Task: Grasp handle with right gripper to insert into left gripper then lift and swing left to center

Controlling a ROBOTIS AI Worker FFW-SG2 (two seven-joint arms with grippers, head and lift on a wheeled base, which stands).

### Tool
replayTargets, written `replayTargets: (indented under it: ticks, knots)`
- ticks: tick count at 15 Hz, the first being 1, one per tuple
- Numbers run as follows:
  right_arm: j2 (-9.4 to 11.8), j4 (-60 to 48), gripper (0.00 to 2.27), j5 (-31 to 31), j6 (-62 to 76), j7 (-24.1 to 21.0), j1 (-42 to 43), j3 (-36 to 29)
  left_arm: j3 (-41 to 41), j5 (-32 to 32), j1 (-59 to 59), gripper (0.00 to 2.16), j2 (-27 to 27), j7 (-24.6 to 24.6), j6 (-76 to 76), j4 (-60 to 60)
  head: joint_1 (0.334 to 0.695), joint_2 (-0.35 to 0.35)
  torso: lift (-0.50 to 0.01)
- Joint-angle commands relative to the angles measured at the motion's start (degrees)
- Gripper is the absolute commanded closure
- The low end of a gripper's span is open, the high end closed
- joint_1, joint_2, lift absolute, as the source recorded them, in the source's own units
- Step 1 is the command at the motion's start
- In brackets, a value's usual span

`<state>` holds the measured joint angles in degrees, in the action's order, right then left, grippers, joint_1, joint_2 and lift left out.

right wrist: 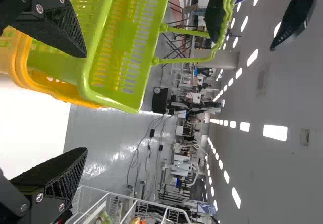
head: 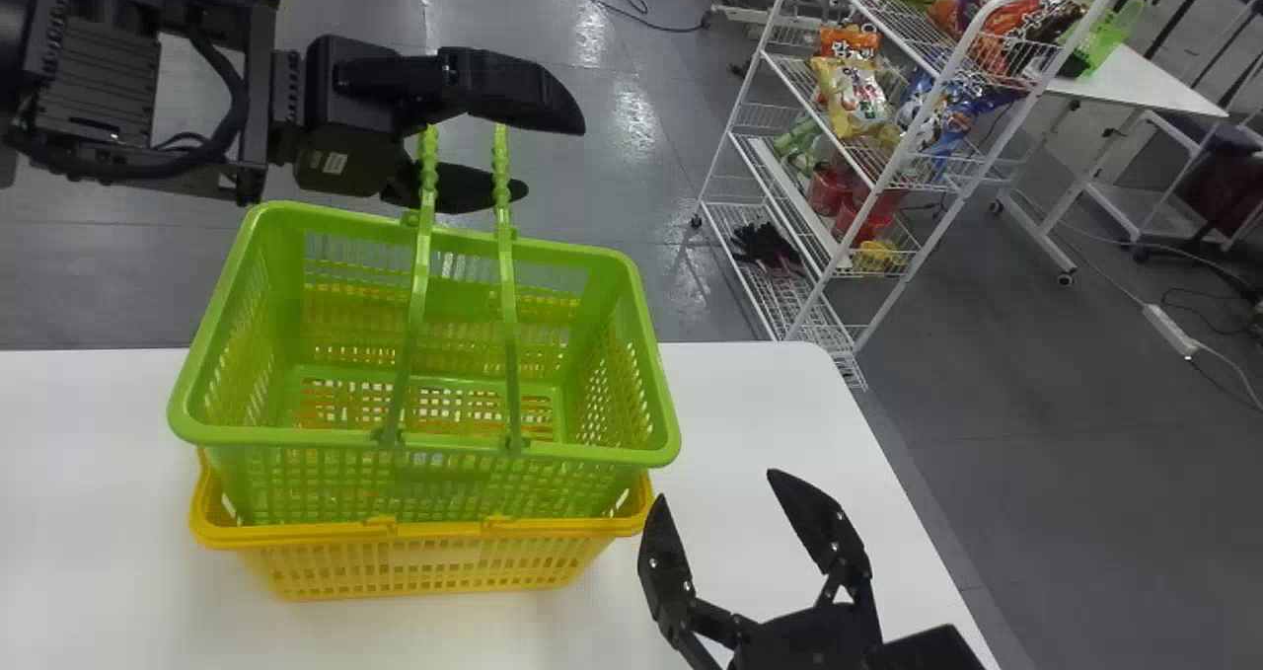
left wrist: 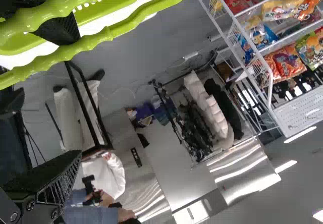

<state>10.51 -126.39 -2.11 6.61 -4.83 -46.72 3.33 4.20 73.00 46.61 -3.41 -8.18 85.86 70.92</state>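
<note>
1. Left arm (head: pixel 104 78) is over past the far edge of the table, reaching across the far left. Its left gripper (head: pixel 555 157) is up above the far side of the baskets, and the jaws are wide, nothing pinched in them.
2. Green basket (head: pixel 651 443) is the main thing here. It sits left of centre on the table, nested in the other basket with its rim well above it.
3. Green handles (head: pixel 418 275) are standing up from the basket, and their tops are right up at the left jaws. In the head view they cross in front of the lower finger and go behind the upper one, while the left wrist view has both grips right by one finger — can't tell if both sit properly between the jaws, though.
4. Yellow basket (head: pixel 414 563) is underneath, resting on the table, with its near wall and part of its rim sticking out below the green one.
5. Table (head: pixel 740 404) is white with a rounded far right corner.
6. Right gripper (head: pixel 718 487) is near the table's near right part, just right of the baskets and apart from them. Jaws are wide here too, with nothing between them — the right wrist view has the two fingers well apart.
7. White wire rack (head: pixel 737 110) stands on the floor beyond the far right of the table, loaded with snack bags (head: pixel 854 98).
8. White side table (head: pixel 1150 83) is farther right, behind the rack.
</note>
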Motion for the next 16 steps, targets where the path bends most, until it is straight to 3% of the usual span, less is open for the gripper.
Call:
replayTargets:
  ticks: [1,8,16]
  knots:
    - [-0.22,1.76,0.17,0.44,3.27,0.0,-0.92,-0.35,-0.07,1.18,1.73,0.09,0.16,0.8,0.76,-0.43,0.695,-0.33,-0.093]
    - [-0.66,6.33,0.17,2.91,11.54,0.0,-2.32,-1.75,-0.6,6.19,8.15,0.09,0.6,4.76,1.64,-5.44,0.689,-0.35,-0.093]
    - [-0.75,8.0,0.17,3.52,14.52,0.0,-2.85,-1.75,-2.44,11.11,14.91,0.08,0.16,7.22,1.64,-12.12,0.645,-0.35,-0.093]
